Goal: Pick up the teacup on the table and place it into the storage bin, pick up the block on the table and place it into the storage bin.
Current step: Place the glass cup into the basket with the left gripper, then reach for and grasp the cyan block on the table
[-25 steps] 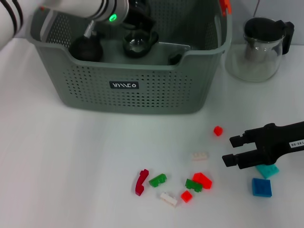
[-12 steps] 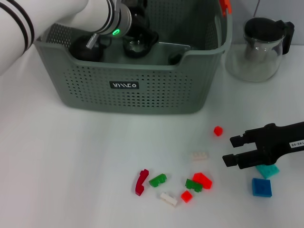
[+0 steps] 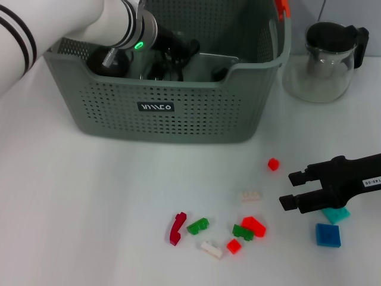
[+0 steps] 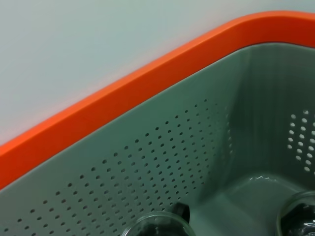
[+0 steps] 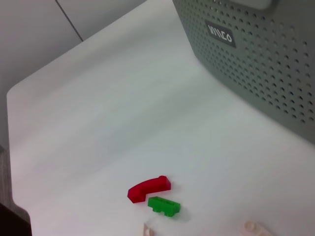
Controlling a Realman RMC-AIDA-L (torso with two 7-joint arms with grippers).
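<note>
the left gripper (image 3: 169, 50) is deep in the storage bin (image 3: 172, 128) at the teacup-placing step, its grip i cannot tell, while the right gripper (image 3: 290, 189) waits open and empty by the blocks (image 3: 253, 226), which it must grasp next.

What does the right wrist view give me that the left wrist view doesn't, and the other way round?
Only the right wrist view: the curved red block and a green block apart on the table, plus the storage bin's black label.
Only the left wrist view: the bin's inside, its orange handle clip and glass teacups on its floor.
Both: the storage bin perforated wall.
</note>
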